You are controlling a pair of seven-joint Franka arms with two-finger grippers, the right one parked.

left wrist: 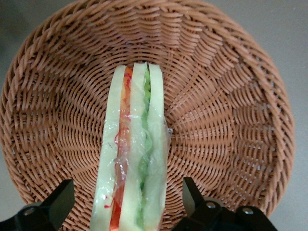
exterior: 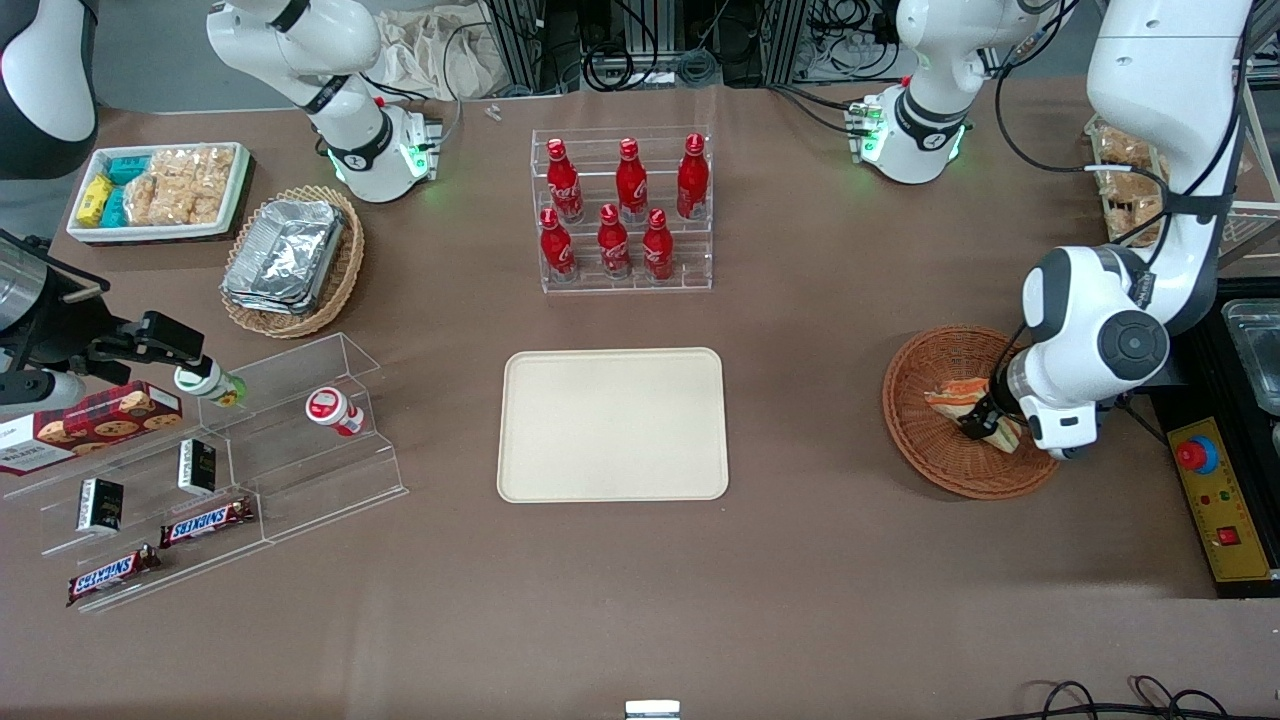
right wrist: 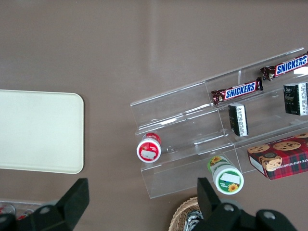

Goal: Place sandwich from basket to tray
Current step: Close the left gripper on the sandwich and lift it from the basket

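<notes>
Brown worktop (exterior: 800, 560), tray (exterior: 612, 424) bare at centre. Toward the working arm's end, the gripper (left wrist: 129, 204) hangs wide over the basket (left wrist: 231, 96), fingers straddling the sandwich (left wrist: 132, 159). Grasp step: next it must close, then lift.

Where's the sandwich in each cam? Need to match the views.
Front view: sandwich lies in the basket, partly hidden by the claw.
Left wrist view: sandwich stands on edge between the open claw fingers.
Right wrist view: not in it.
Shared landmark: the basket.
</notes>
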